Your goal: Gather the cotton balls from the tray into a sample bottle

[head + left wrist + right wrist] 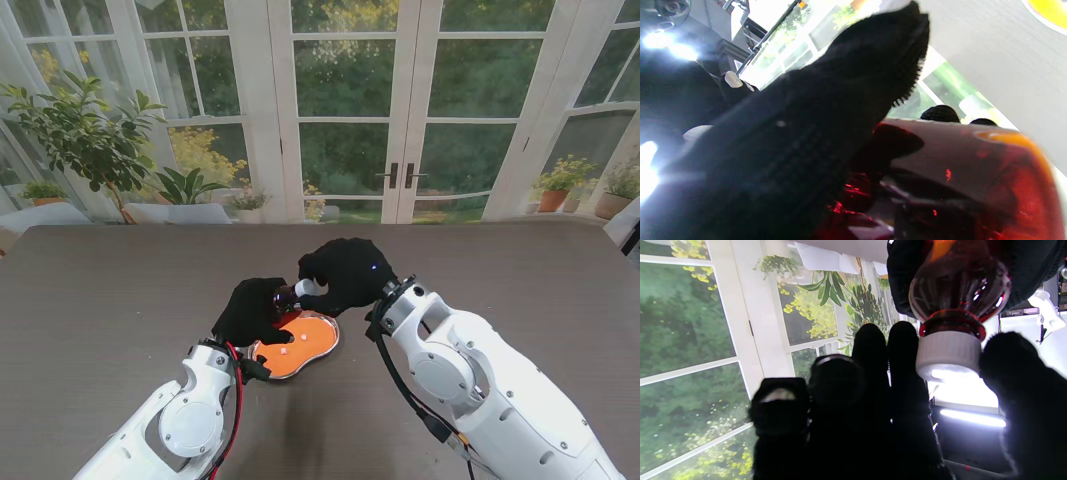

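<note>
Uncapping the bottle over the tray

Your left robot hand (255, 312) is wrapped around the dark red bottle (958, 286), holding it up over the near edge of the orange tray (318, 338), while your right robot hand (345, 275) sits at the white cap (948, 355) with thumb on one side and fingers on the other; whether it truly grips the cap, you cannot tell. Keep the left grasp firm and turn the cap squarely, lifting only once it runs free. The stand view alone shows two small white cotton balls (284, 340) lying in the tray just beside the left robot hand; the right wrist view alone shows the cap still seated.
</note>
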